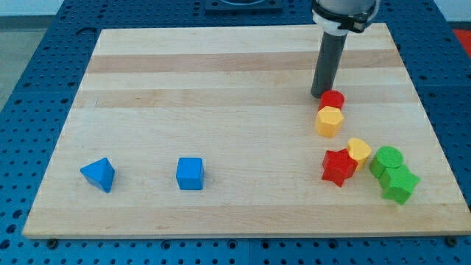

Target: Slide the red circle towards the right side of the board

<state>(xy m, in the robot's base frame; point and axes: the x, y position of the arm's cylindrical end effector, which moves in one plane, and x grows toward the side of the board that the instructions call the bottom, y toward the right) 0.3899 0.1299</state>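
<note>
The red circle lies on the wooden board at the view's right, touching a yellow hexagon just below it. My tip stands right against the red circle's upper left side. The dark rod rises from there to the view's top edge.
A red star and a yellow heart-like block sit below the hexagon. A green circle and a green star-like block lie at the lower right. A blue triangle and a blue cube lie at the lower left.
</note>
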